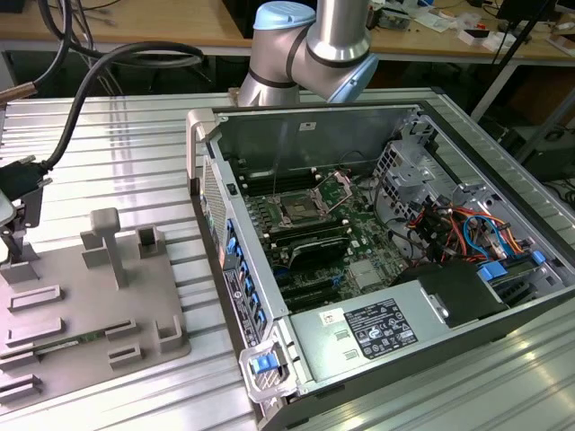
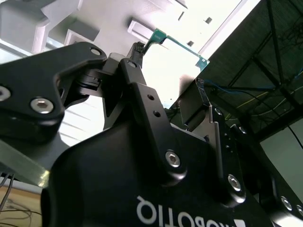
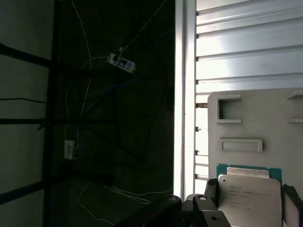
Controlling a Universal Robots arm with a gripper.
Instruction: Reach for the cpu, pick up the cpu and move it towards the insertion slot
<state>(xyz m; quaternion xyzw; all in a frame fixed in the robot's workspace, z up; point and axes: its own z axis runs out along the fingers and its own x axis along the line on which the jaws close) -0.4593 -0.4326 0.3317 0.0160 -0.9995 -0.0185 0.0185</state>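
Silvery metal is sitting in my pincer [image 2: 168, 71], which is clamping the cpu [image 3: 248, 201] by two opposite sides at the fixture tray's [image 1: 81, 305] outer edge; it is lifted. I am judging that so thin a hold is risking a tilt or slip, the edge of the table [image 3: 236, 47] lying close and the case wall [image 1: 214, 189] standing before the insertion slot [image 1: 296, 211]. Tray and case are resting on ribbed aluminium, benches [image 1: 135, 22] and cables [image 1: 108, 63] crowding behind.

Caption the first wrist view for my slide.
Wrist close-up: the gripper at the cpu, with the grey fixture tray and slatted table beyond.
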